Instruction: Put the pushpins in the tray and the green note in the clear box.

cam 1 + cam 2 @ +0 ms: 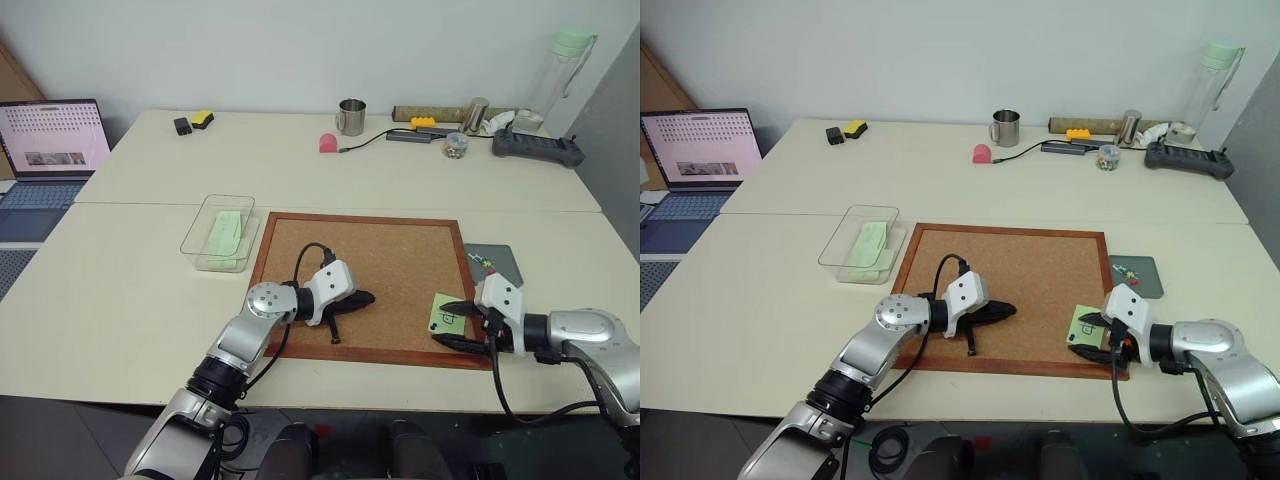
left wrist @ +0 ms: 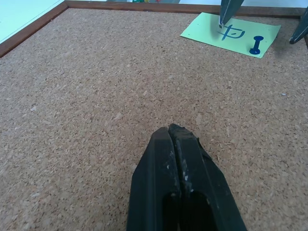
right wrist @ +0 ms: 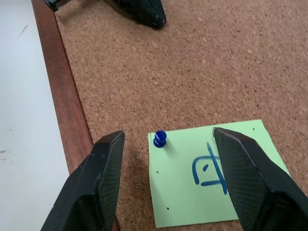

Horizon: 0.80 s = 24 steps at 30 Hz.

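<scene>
Green note [image 3: 211, 175]: lies flat at the corkboard's [image 1: 400, 270] 4 o'clock corner, fastened by one blue pushpin [image 3: 160, 138] near a corner of the sheet.
Right gripper [image 3: 168, 139]: fingers apart, straddling the pin, touching nothing.
Left gripper [image 2: 174, 132]: fingers pressed together, empty, over bare cork near the board's middle.
Tray [image 1: 1145, 272]: at 3 o'clock off the board; it seems to hold small pins already, too small to be sure.
Clear box [image 1: 215, 215]: at 10 o'clock off the board, pale green sheets inside.
Handling: pin is small, rigid, slippery; grip the head and pull straight. Note is thin, limp; take it by an edge.
</scene>
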### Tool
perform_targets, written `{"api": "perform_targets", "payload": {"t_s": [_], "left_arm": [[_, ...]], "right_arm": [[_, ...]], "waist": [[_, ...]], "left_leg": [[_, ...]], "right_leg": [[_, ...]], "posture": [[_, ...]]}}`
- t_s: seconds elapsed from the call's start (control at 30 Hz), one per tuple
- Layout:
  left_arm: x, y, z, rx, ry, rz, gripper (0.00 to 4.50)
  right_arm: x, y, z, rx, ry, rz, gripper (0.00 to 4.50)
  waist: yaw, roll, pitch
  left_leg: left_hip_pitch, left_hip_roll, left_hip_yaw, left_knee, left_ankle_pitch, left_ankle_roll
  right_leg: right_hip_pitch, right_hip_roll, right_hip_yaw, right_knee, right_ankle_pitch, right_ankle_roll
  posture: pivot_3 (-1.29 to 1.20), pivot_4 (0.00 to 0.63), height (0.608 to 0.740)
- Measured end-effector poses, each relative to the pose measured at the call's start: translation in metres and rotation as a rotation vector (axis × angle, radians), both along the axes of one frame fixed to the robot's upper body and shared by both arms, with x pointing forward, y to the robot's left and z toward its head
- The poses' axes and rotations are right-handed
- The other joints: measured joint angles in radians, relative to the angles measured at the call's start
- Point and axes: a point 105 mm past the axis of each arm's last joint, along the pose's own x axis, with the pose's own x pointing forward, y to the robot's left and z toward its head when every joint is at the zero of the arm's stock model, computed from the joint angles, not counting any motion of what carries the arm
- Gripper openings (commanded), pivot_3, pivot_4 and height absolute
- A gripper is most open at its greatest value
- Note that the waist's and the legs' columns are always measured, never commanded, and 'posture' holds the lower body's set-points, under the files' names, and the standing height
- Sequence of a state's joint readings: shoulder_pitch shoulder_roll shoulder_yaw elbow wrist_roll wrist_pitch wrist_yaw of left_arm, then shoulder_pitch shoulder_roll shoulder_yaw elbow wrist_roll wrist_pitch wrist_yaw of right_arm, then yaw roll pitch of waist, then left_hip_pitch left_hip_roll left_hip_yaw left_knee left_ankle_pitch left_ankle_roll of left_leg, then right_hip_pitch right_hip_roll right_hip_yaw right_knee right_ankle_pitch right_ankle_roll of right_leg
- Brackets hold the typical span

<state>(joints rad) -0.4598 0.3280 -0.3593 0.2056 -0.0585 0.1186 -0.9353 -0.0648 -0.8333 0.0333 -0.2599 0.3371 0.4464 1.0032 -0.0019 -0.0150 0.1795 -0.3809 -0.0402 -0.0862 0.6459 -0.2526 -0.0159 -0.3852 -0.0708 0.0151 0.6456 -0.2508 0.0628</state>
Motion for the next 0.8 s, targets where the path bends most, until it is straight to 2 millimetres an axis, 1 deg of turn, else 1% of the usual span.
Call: {"api": "perform_targets", "payload": {"t_s": [0.03, 0.07, 0.17, 0.3, 0.37, 0.4, 0.8], "left_arm": [[0.0000, 0.0000, 0.0000, 0.000, 0.000, 0.000, 0.00], [-0.0001, 0.0000, 0.0001, 0.000, 0.000, 0.000, 0.00], [0.0000, 0.0000, 0.0001, 0.000, -0.001, 0.000, 0.00], [0.0001, 0.0002, 0.0002, 0.001, -0.001, -0.001, 0.00], [0.0001, 0.0002, 0.0002, 0.001, -0.001, 0.000, 0.00], [0.0001, 0.0003, 0.0002, 0.002, -0.001, 0.000, 0.00], [-0.0015, 0.0010, 0.0004, 0.007, 0.001, -0.014, 0.00]], "right_arm": [[0.0004, 0.0007, -0.0010, 0.008, 0.002, -0.002, 2.44], [0.0006, 0.0012, -0.0019, 0.014, 0.005, -0.004, 2.13], [0.0003, 0.0029, -0.0049, 0.021, 0.015, -0.002, 1.51], [-0.0007, 0.0059, -0.0074, 0.029, 0.023, 0.006, 0.54], [-0.0010, 0.0066, -0.0078, 0.030, 0.025, 0.008, 0.13], [-0.0010, 0.0070, -0.0077, 0.032, 0.025, 0.010, 0.03], [-0.0040, 0.0088, -0.0029, 0.051, 0.048, 0.011, 0.03]], "waist": [[0.000, 0.000, 0.000], [0.000, 0.000, 0.000], [0.000, 0.000, 0.000], [0.000, 0.000, 0.000], [0.000, 0.000, 0.000], [0.000, 0.000, 0.000], [0.000, 0.000, 0.000]], "left_leg": [[0.000, 0.000, 0.000, 0.000, 0.000, 0.000], [0.000, 0.000, 0.000, 0.000, 0.000, 0.000], [0.000, 0.000, 0.000, 0.000, 0.000, 0.000], [0.000, 0.000, 0.000, 0.000, 0.000, 0.000], [0.000, 0.000, 0.000, 0.000, 0.000, 0.000], [0.000, 0.000, 0.000, 0.000, 0.000, 0.000], [0.000, 0.000, -0.001, 0.000, 0.000, 0.000]], "right_leg": [[0.000, 0.000, 0.000, 0.000, 0.000, 0.000], [0.000, 0.000, 0.000, 0.000, 0.000, 0.000], [0.000, 0.000, 0.000, 0.000, 0.000, 0.000], [0.000, 0.000, 0.000, 0.000, 0.000, 0.000], [0.000, 0.000, 0.000, 0.000, 0.000, 0.000], [0.000, 0.000, 0.000, 0.000, 0.000, 0.000], [0.000, 0.000, 0.000, 0.000, 0.000, 0.000]], "posture": [[0.00, 0.150, 0.740], [0.00, 0.150, 0.740], [0.00, 0.150, 0.740], [0.00, 0.150, 0.740], [0.00, 0.150, 0.740], [0.00, 0.150, 0.740], [0.00, 0.150, 0.740]]}}
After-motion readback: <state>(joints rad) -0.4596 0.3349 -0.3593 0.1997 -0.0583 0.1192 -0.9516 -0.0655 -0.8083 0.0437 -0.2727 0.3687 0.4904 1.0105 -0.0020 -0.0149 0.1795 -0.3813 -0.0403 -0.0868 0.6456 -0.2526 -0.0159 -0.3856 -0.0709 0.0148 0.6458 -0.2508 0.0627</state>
